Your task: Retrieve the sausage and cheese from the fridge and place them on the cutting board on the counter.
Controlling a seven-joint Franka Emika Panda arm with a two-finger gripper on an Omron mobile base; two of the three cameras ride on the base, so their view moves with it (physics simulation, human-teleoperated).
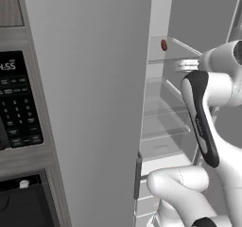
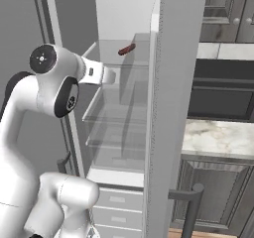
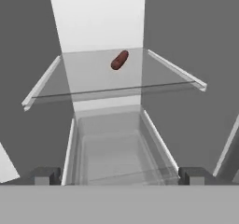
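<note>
Fingertips (image 3: 46, 175) of the gripper (image 3: 119, 176) are spread wide, nothing held. Sausage (image 3: 119, 59) lies on the fridge's (image 1: 85, 103) top glass shelf (image 3: 93, 76), well ahead. Approach should be made above shelf level, jaws squared across the link.

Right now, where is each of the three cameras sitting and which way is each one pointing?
Left base view: behind the arm's left, facing the open fridge, oven panel at left; white arm at lower right.
Right base view: behind its right, facing the shelves; arm at lower left, counter at right.
Hand view: on the hand, looking along the gripper into the fridge.
All share the sausage on the upper glass shelf.
</note>
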